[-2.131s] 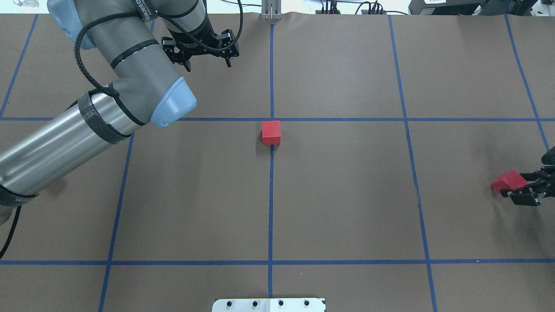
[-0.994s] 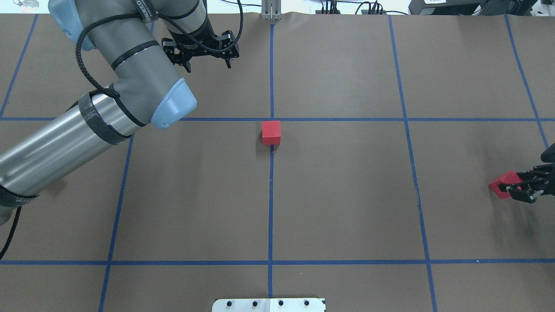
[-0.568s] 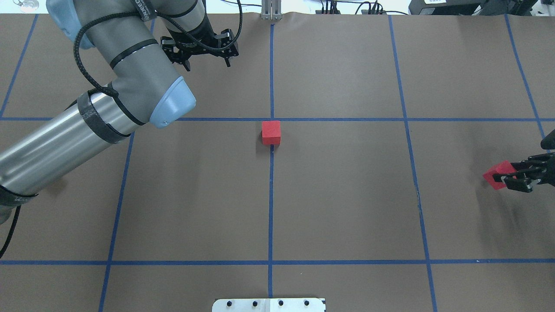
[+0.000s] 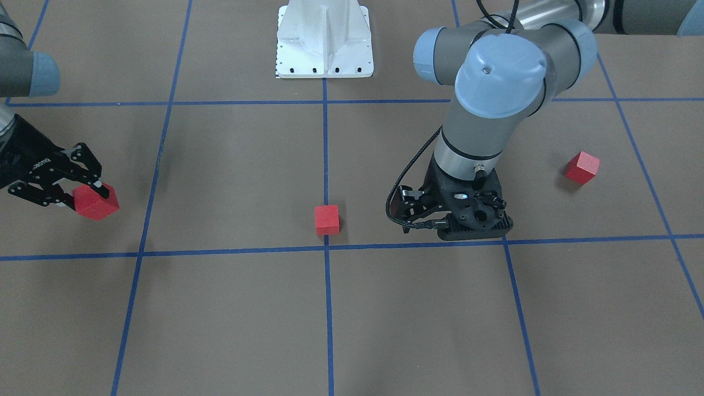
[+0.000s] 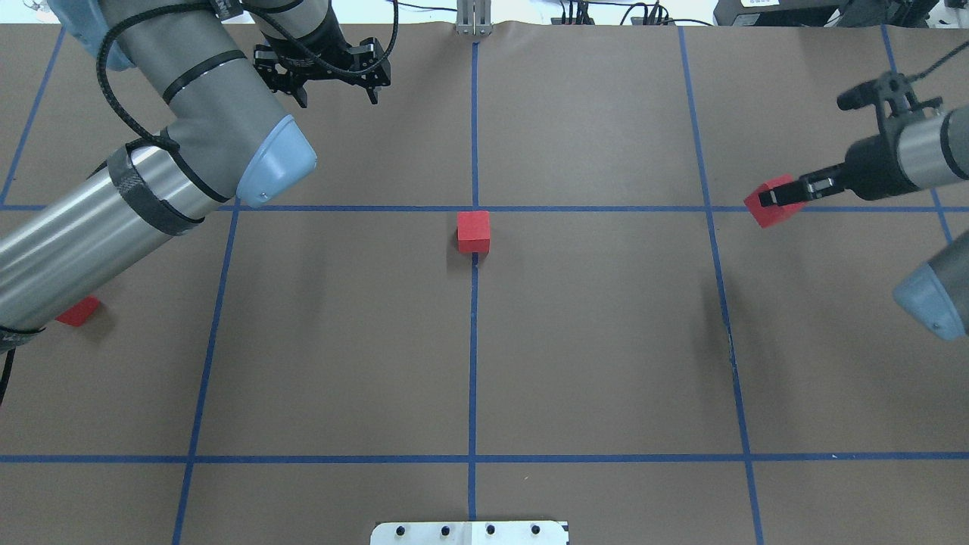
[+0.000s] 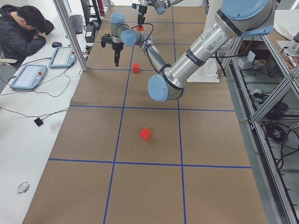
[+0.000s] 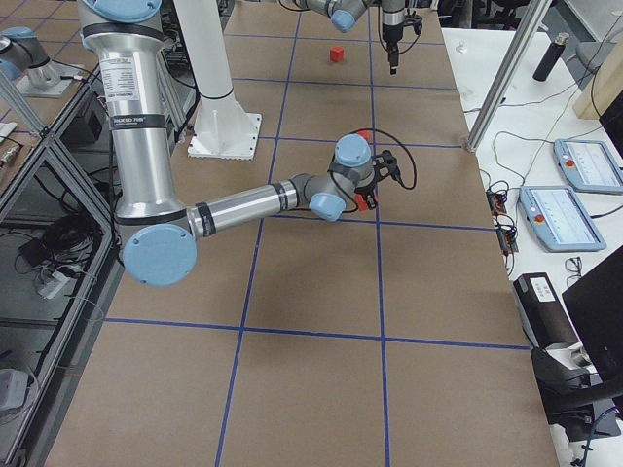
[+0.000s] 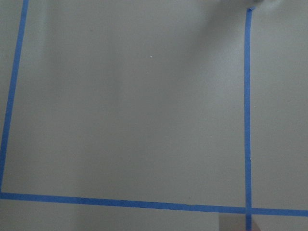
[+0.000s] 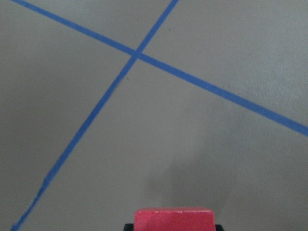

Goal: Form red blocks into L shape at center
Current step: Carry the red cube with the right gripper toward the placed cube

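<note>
One red block [image 5: 473, 231] lies on the brown paper just on my side of the center crossing [image 5: 475, 208]; it also shows in the front view [image 4: 326, 219]. My right gripper [image 5: 774, 198] is shut on a second red block [image 5: 763, 212] and holds it above the paper, right of the center; the block shows in the right wrist view [image 9: 173, 219]. A third red block [image 5: 76, 311] lies at the left, partly hidden by my left arm, and is plain in the front view [image 4: 582, 168]. My left gripper [image 5: 338, 89] is open and empty at the far left.
A white base plate [image 5: 469, 532] sits at the near edge. My left arm's elbow [image 5: 265, 163] hangs over the left grid squares. A person sits at the side table in the exterior left view [image 6: 21, 32].
My right gripper has lifted the red block and carried it away from me and toward the center. My left arm has shifted left and farther away, uncovering the third block.
</note>
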